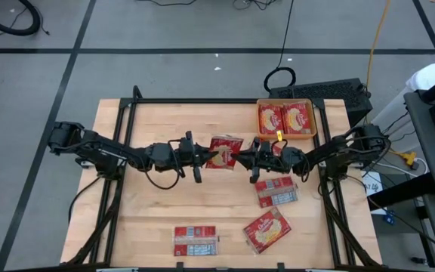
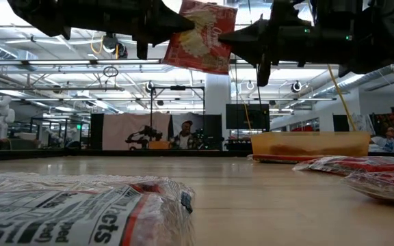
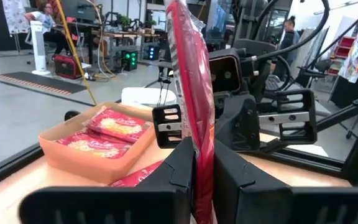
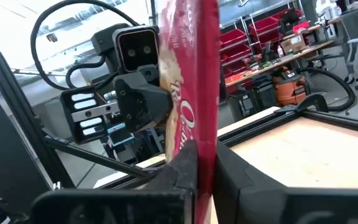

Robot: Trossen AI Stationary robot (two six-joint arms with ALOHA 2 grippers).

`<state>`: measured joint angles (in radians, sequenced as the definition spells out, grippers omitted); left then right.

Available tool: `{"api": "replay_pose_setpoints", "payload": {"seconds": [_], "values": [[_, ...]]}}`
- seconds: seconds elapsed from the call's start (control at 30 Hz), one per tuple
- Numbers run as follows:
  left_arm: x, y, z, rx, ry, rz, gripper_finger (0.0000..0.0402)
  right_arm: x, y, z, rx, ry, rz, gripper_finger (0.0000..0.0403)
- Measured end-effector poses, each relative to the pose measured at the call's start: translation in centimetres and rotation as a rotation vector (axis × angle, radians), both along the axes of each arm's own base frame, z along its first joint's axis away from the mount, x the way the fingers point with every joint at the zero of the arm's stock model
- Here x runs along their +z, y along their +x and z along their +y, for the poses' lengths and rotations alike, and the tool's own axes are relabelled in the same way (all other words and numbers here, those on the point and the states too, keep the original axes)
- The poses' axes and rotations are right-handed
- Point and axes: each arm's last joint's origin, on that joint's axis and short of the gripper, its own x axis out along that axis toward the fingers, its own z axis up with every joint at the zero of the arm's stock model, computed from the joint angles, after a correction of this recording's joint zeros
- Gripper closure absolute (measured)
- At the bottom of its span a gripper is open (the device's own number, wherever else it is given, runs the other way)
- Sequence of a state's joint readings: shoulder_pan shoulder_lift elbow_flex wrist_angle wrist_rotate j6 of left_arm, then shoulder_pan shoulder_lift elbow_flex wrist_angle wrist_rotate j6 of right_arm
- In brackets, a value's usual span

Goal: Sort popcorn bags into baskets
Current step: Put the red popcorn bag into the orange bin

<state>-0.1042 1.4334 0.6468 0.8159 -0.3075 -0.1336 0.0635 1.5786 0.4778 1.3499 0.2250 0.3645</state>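
One red popcorn bag (image 1: 225,151) with a cream-yellow picture hangs in the air over the middle of the table, between my two arms. My left gripper (image 1: 206,155) is shut on its left side and my right gripper (image 1: 242,157) on its right side. In the low view the bag (image 2: 200,37) sits high above the tabletop, slanted, with its picture face toward the near edge. The orange basket (image 1: 285,119) stands at the far right on the table and holds two bags lying flat. My left gripper pinches the bag's left edge (image 3: 197,124) between its two fingers, coming in level from the table's left. The bag stands on edge out from the fingers, clear of the table. My right gripper pinches the opposite, right edge (image 4: 201,118) between its two fingers, coming nearly level from the table's right. The bag spans the gap to the other gripper, off the table.
Four more bags lie flat on the table: one (image 1: 276,190) by the basket, partly hidden under my right arm, one right of centre, one (image 1: 266,230) near the front edge and one (image 1: 195,240) label side up at the front. A black frame rail runs along the table's edges. People show in the room beyond.
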Motion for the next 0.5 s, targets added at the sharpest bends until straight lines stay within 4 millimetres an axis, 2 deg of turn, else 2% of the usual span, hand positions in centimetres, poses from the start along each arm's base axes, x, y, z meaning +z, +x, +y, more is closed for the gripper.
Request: {"api": "replay_pose_setpoints", "payload": {"seconds": [0.1, 0.3, 0.5], "values": [[0.0, 0.0, 0.0, -0.001, -0.01, -0.001, 0.0331, 0.1, 0.0, -0.6, -0.001, -0.006, 0.013, 0.0389], [-0.3, 0.0, 0.1, 0.051, -0.023, 0.022, 0.0224, 0.7, -0.6, -2.2, -0.034, -0.003, 0.092, 0.0397], [-1.2, -0.5, 0.4, 0.156, -0.031, 0.154, 0.0144, 2.2, -2.7, -4.0, -0.124, -0.049, 0.242, 0.04]]}}
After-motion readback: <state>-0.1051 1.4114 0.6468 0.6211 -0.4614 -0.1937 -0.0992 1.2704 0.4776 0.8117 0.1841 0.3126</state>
